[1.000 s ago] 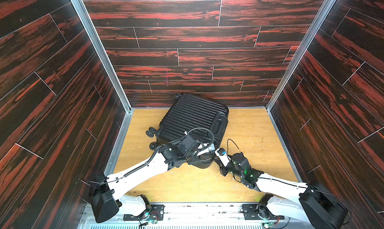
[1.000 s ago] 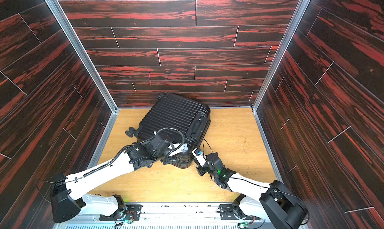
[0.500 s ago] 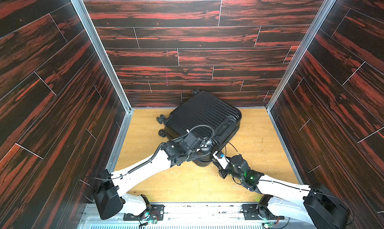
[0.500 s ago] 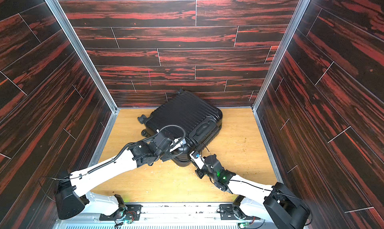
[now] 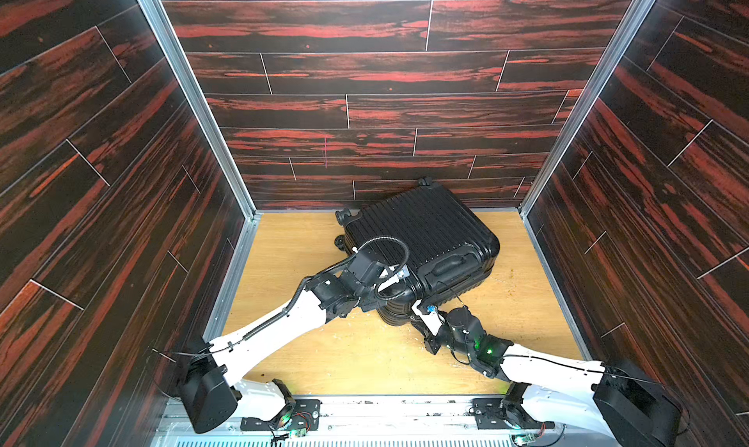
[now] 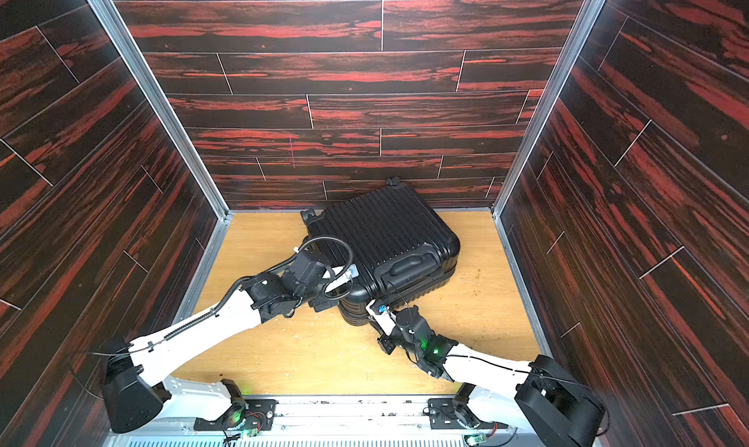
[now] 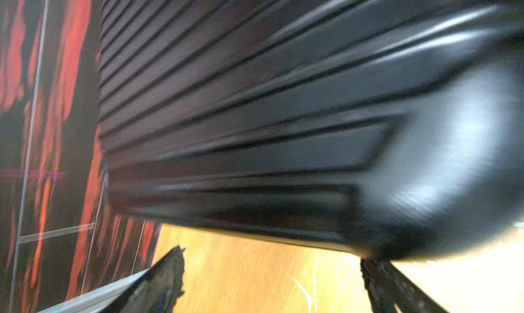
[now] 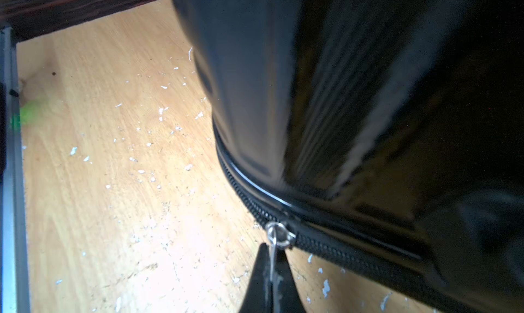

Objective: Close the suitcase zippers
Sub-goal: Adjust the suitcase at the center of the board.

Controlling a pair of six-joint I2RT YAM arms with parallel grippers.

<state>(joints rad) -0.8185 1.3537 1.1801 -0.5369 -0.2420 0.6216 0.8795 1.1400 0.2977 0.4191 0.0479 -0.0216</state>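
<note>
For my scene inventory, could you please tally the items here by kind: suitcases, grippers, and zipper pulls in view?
suitcase: 1
grippers: 2, the left gripper open and the right gripper shut on the pull
zipper pull in view: 1
total: 4

- Left arm [image 5: 275, 327] stretched forward and inward — left gripper [image 7: 272, 271] with jaws spread wide.
- Right arm [image 5: 543, 368] low, angled inward — right gripper [image 8: 270, 266] pinched on a zipper pull [image 8: 273, 240].
</note>
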